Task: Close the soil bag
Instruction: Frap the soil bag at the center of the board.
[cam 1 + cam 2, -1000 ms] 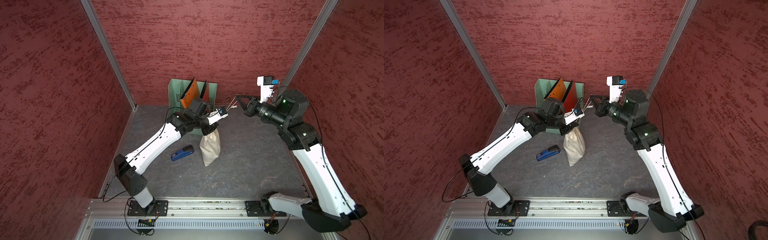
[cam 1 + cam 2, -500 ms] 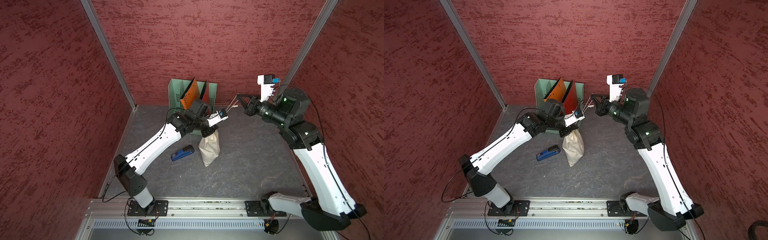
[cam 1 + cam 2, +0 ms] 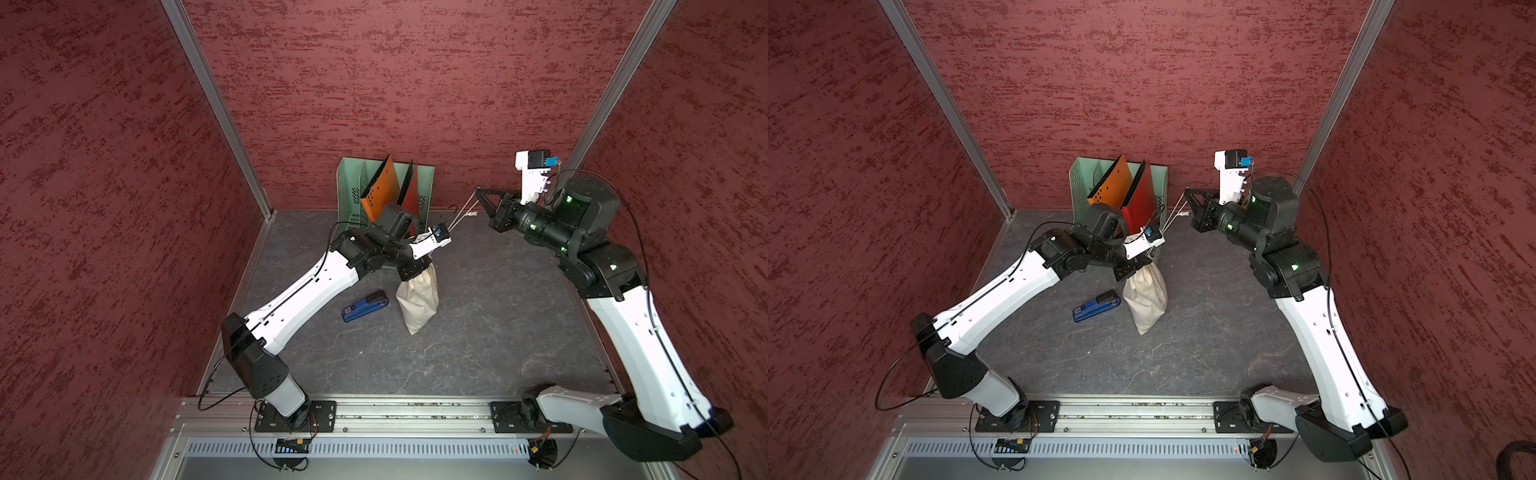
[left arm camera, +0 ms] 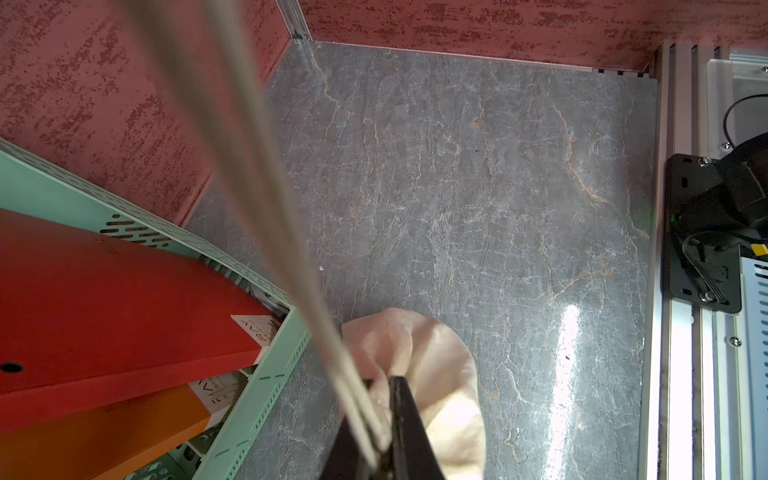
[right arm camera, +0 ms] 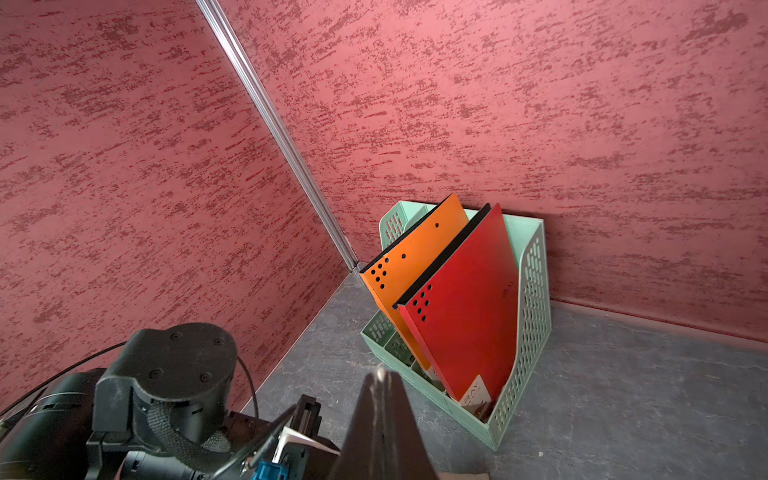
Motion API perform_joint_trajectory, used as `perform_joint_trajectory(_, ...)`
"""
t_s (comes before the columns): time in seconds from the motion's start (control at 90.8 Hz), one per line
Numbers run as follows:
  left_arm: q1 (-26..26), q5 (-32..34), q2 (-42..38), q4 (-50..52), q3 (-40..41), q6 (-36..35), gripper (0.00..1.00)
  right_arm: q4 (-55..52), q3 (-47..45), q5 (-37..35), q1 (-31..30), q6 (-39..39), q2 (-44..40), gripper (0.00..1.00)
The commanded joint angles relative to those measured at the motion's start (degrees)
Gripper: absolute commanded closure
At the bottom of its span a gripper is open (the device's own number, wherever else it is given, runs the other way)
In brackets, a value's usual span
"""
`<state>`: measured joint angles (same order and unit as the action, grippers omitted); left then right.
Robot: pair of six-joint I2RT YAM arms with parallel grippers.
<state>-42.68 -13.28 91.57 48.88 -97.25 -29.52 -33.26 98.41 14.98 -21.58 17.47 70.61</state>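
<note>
The soil bag (image 3: 417, 297) (image 3: 1146, 297), a cream cloth sack, stands on the grey floor in front of the file rack. My left gripper (image 3: 415, 270) (image 3: 1133, 268) comes down on its gathered neck. In the left wrist view the left gripper (image 4: 378, 386) is shut on the puckered cloth of the soil bag (image 4: 436, 374). Two pale cords (image 3: 457, 216) (image 3: 1173, 216) (image 4: 266, 166) run taut from the neck up to my right gripper (image 3: 478, 191) (image 3: 1185, 191). The right gripper (image 5: 380, 374) is raised to the right and shut on the cord ends.
A green file rack (image 3: 347, 195) (image 3: 1079, 183) (image 5: 534, 291) holding an orange and a red folder stands against the back wall, right behind the bag. A blue stapler (image 3: 365, 306) (image 3: 1096, 306) lies to the bag's left. Red walls enclose three sides.
My left wrist has dipped slightly at the bag's neck. The right gripper has stayed almost still with the cords stretched.
</note>
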Motion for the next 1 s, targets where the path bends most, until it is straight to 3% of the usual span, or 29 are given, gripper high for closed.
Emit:
perform_joint_trajectory(0.0,1.1,1.1,-0.8,8.5,3.6,1.9,1.00,11.2,4.9,-9.5,1.0,-1.2,-3.7,1.00)
perform_joint_trajectory(0.242,2.5,-1.8,-4.3,4.1,6.3,4.2,1.00,2.8,5.8,-15.0,1.2,-1.0,-2.2,1.00)
perform_joint_trajectory(0.992,6.0,-4.7,-8.2,-0.7,7.9,7.3,1.00,-0.5,2.4,-17.1,1.4,1.4,-1.0,1.00)
